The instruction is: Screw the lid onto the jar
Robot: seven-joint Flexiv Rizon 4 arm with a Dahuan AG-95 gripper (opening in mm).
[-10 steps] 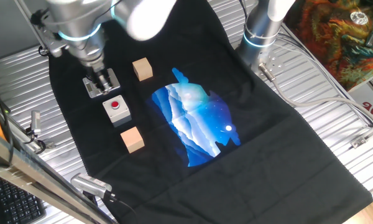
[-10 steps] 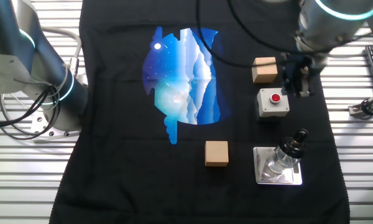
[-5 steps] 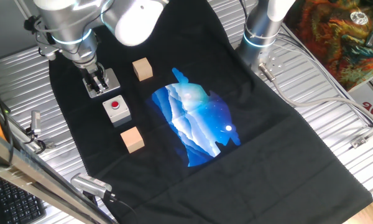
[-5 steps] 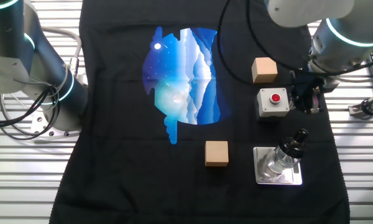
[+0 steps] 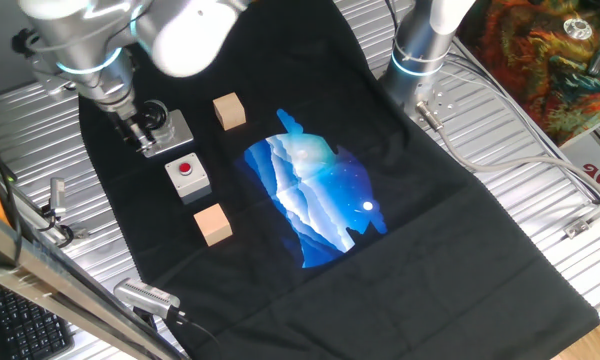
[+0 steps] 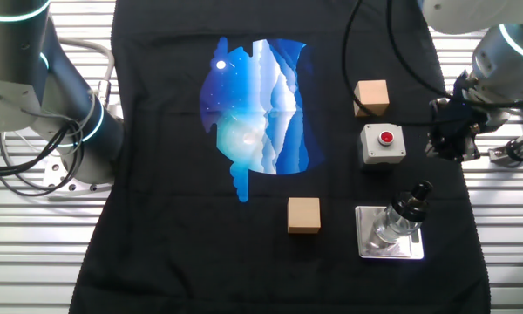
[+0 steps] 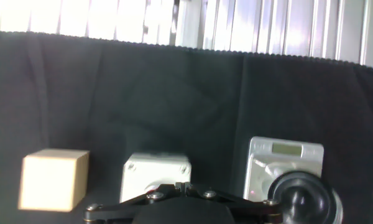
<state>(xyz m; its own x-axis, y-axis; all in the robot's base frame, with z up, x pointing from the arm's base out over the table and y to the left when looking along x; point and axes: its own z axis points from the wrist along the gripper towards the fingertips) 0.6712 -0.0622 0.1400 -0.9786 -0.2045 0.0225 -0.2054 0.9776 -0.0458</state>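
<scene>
The jar is a small clear cylinder standing on a grey square base plate near the cloth's edge. The black lid sits on top of it. One fixed view shows the lid on the jar, with the base plate under it. My gripper hangs just beside the jar, apart from it. In the other fixed view the gripper is beyond the jar, over the cloth's edge. In the hand view the fingertips meet, shut on nothing, and the lid is at the lower right.
A grey box with a red button stands next to the jar. Two wooden cubes lie on the black cloth. A second robot arm's base stands at the table's far side. Ribbed metal table surrounds the cloth.
My gripper has moved sideways toward the cloth's edge. The jar, lid, box and cubes have not moved.
</scene>
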